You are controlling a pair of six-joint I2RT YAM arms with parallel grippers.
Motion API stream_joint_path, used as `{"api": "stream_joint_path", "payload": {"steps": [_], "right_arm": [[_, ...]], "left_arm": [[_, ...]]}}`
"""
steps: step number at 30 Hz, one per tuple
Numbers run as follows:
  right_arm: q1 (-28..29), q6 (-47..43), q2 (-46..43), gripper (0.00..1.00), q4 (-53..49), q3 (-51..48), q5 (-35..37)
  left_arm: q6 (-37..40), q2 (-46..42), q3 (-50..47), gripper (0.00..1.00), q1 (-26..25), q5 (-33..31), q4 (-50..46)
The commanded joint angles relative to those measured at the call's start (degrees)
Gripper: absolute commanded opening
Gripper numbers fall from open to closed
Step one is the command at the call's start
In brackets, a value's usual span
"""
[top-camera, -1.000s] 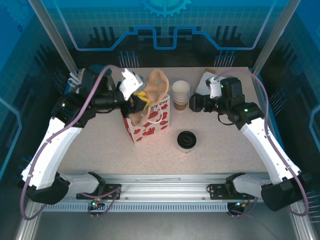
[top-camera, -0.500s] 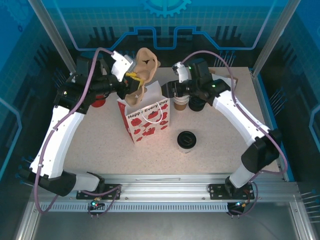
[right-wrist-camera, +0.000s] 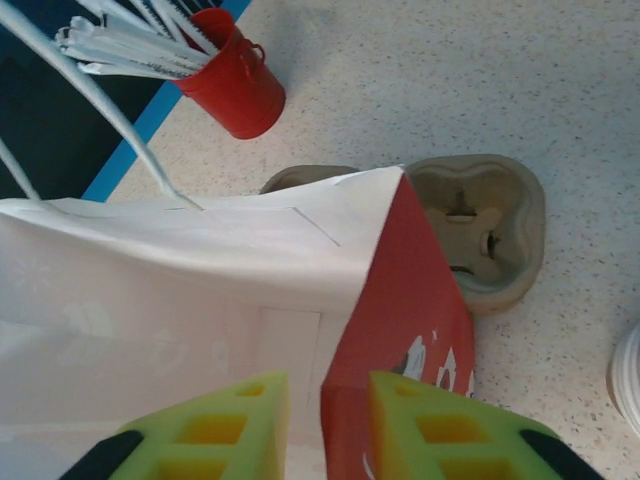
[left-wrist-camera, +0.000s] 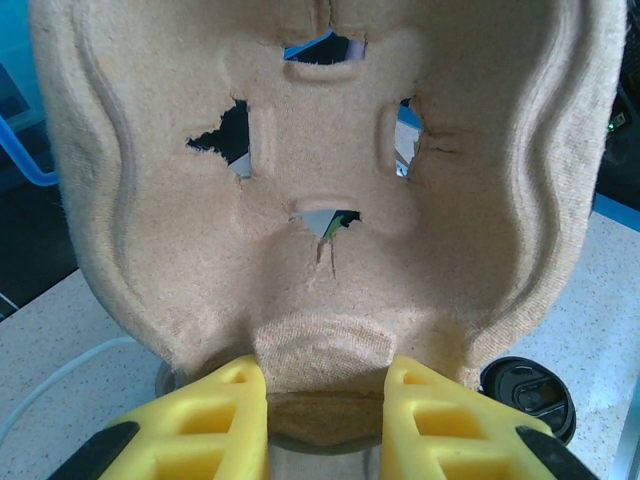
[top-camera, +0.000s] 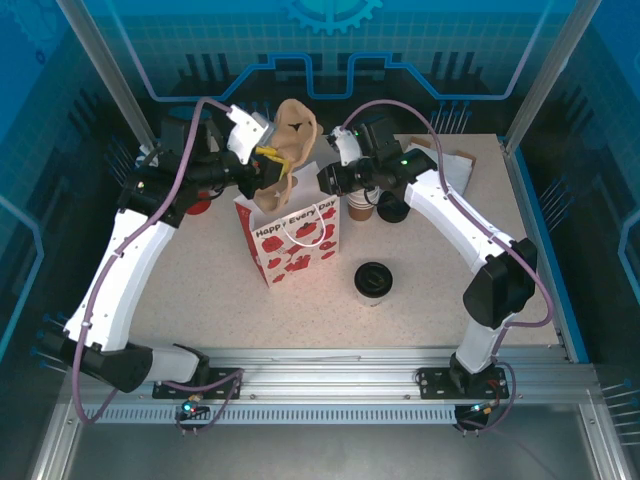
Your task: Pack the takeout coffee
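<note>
The left gripper (left-wrist-camera: 322, 372) clamped the pulp carrier (left-wrist-camera: 320, 200) at the gift bag's (right-wrist-camera: 180, 280) mouth while the right gripper (right-wrist-camera: 325, 385) was closing on its rim, presumably to hold it open for the takeout coffee (top-camera: 372, 281) nearby.

From where I stood, I counted one red-and-white paper gift bag (top-camera: 292, 238) on the speckled counter (top-camera: 200, 290). There was also one small pale paper cup with a round black plastic lid (top-camera: 372, 279) and one loose black plastic lid (top-camera: 393, 212). One stack of lidless white paper cups (top-camera: 360, 205) stood there, its number unclear. One small red bucket (right-wrist-camera: 232, 85) held several white stirrers (right-wrist-camera: 130, 40). The moulded brown pulp cup carriers numbered two: a raised carrier (top-camera: 293, 130) and a flat-lying carrier (right-wrist-camera: 480, 225).
</note>
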Motion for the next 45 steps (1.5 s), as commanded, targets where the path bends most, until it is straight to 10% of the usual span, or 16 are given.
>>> {"api": "stream_joint_path", "payload": {"steps": [1,45], "right_arm": [[0.6,-0.7,0.4,0.23,-1.5,2.0,1.8],[0.5,0.1,0.2,0.08,-1.3,2.3,2.7]], "left_arm": [[0.5,0.8,-1.1,0.24,0.5,2.2,3.0],[9.1,5.6,-5.3,0.21,2.8,2.9,-0.5]]}}
